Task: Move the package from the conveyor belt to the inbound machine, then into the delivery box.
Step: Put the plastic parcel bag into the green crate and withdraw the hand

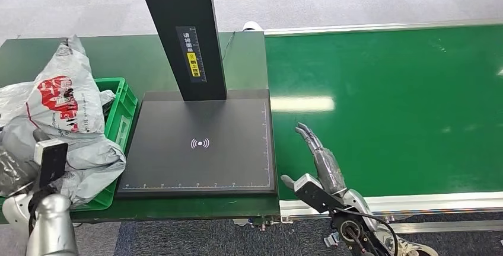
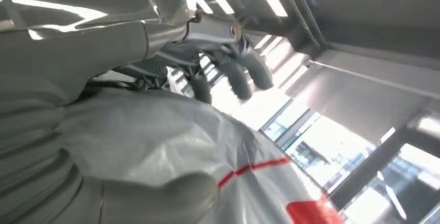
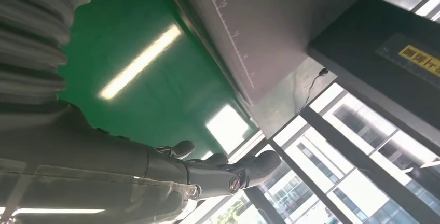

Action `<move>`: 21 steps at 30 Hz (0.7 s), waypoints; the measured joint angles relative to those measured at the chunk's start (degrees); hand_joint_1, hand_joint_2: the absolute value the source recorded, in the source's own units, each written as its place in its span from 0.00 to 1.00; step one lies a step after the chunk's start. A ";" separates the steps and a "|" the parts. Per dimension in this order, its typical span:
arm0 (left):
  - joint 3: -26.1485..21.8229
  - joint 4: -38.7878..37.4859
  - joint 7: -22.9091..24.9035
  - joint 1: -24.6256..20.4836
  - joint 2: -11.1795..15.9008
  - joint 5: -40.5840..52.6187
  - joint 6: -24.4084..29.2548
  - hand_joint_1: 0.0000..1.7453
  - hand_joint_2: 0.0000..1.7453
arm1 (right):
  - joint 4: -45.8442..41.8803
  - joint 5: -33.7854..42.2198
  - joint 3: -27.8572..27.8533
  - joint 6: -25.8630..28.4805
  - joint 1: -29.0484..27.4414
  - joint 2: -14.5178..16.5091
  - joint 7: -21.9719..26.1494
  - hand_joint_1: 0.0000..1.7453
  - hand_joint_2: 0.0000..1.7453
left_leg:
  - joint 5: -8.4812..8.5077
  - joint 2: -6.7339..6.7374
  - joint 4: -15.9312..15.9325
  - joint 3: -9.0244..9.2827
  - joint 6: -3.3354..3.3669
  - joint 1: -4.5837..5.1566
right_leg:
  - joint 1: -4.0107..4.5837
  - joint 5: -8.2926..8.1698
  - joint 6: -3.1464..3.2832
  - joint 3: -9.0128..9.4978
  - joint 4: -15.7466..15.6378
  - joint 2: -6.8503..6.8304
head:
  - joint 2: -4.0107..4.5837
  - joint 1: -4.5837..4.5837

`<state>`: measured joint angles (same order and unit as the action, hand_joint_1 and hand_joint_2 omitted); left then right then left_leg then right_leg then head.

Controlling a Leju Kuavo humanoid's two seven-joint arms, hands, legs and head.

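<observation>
The package (image 1: 62,105) is a crumpled grey plastic bag with a red print. It stands up over the green delivery box (image 1: 121,114) at the left. My left hand (image 2: 228,68) is open against the package (image 2: 171,141), thumb on one side and fingers on the other. In the head view the bag hides that hand's fingers. The inbound machine's black plate (image 1: 201,149) lies bare under its dark column (image 1: 184,31). My right hand (image 1: 320,164) hovers open over the near edge of the green conveyor belt (image 1: 391,102), fingers (image 3: 218,172) stretched out and holding nothing.
More grey bags (image 1: 15,167) lie in and beside the green box. The dark green table (image 1: 136,60) carries the machine and box. The belt's metal front rail (image 1: 415,200) runs just under my right wrist.
</observation>
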<state>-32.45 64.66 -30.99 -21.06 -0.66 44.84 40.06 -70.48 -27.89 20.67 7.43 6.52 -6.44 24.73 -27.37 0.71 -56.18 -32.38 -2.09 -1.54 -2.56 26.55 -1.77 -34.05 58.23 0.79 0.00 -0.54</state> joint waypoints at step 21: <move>14.37 37.66 -7.58 20.39 -6.78 -28.18 -0.09 0.00 1.00 | -5.74 1.81 -5.93 1.42 -3.22 2.02 4.62 0.00 1.00 | -0.02 -0.12 0.01 0.02 0.03 -0.02 | 0.00 0.03 -0.04 0.09 -0.01 -0.06 | 0.00 0.01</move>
<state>-18.08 102.32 -38.57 -0.67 -7.44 16.66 39.97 -76.21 -26.08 14.74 8.84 3.30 -4.42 29.35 -27.38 0.58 -56.17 -32.35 -2.07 -1.55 -2.56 26.59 -1.82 -33.96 58.22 0.72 0.00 -0.54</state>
